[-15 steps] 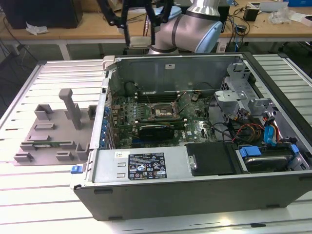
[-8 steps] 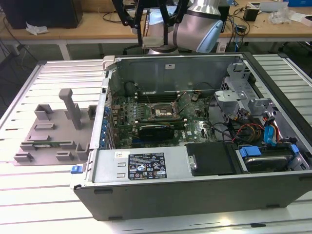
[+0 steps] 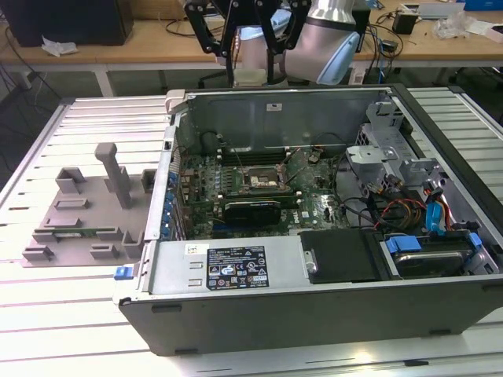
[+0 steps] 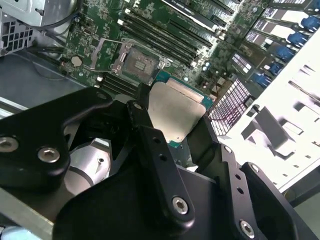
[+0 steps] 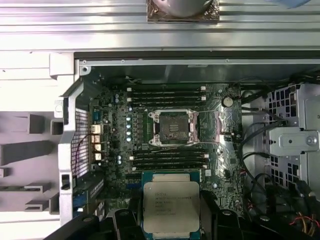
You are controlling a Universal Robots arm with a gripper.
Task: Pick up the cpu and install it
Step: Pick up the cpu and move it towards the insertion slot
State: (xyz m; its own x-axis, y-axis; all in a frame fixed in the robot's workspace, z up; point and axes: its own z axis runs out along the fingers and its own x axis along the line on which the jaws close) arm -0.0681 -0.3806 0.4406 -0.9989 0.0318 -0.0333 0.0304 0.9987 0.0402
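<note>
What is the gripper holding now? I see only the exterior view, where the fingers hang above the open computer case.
Observer: In both wrist views the gripper is shut on the cpu, one finger on each of two opposite edges.
Operator: Which face of the chip shows?
Observer: In the first wrist view, its silver metal top.
Operator: Is the socket free?
Observer: Yes, the socket shows a dark bare middle; no chip sits in it.
</note>
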